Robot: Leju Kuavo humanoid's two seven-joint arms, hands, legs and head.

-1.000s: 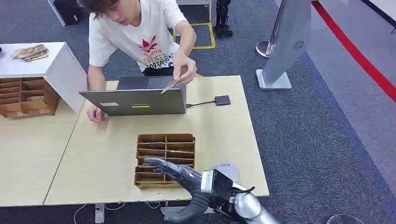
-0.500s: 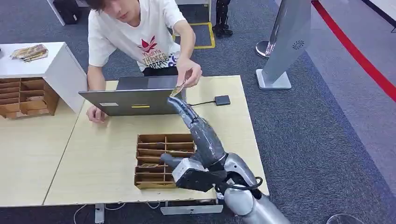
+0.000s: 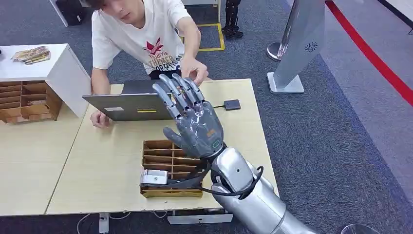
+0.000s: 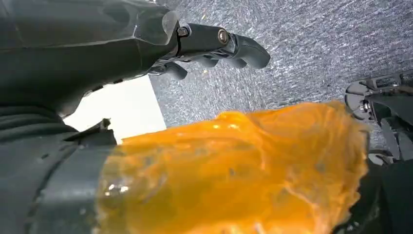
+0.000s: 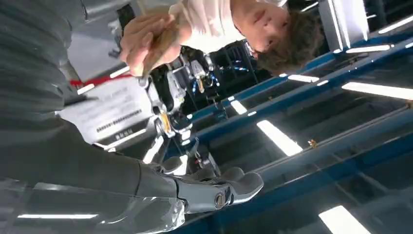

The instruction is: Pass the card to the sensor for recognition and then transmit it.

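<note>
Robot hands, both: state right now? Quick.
Left robot hand: fingers curled, nothing visible in them; shut.
Right robot hand: raised toward the person's hand, fingers spread, holding nothing; open.

The room is bright and evenly lit from ceiling light strips point(image 5: 280, 137), which glare white in the right wrist view. Shadows on the surface point(image 3: 107, 165) are soft and faint. An orange blur point(image 4: 234, 170) sits out of focus close to the left wrist camera
</note>
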